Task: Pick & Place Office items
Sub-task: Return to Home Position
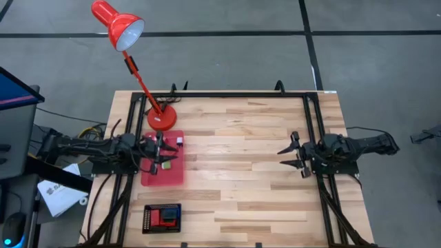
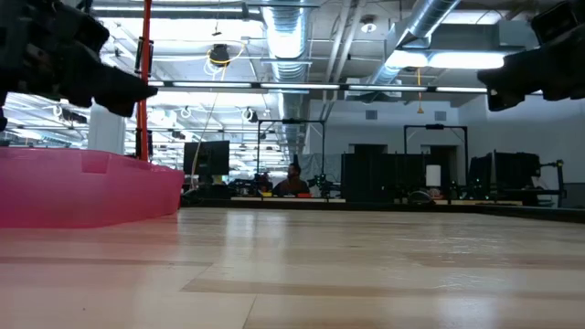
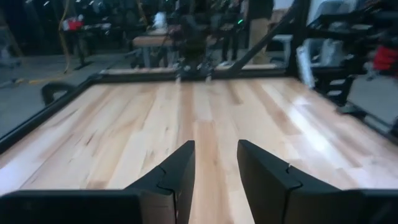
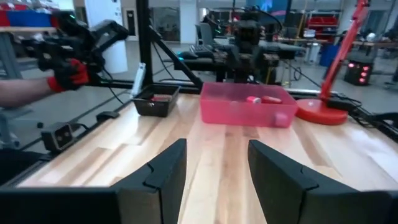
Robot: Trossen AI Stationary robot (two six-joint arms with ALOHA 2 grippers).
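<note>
A translucent pink tray lies at the table's left with a few tiny office items in it, among them red pieces and a pink one. A small black tray near the front left holds red and blue pieces. My left gripper hovers level above the pink tray, pointing toward the table's right, fingers slightly apart with nothing between them. My right gripper hangs level above the table's right part, pointing left, open and empty.
A red desk lamp stands on its round base just behind the pink tray, its arm slanting to the head beyond the far left corner. Bare wood spans between the grippers. A person's arm shows beside the table.
</note>
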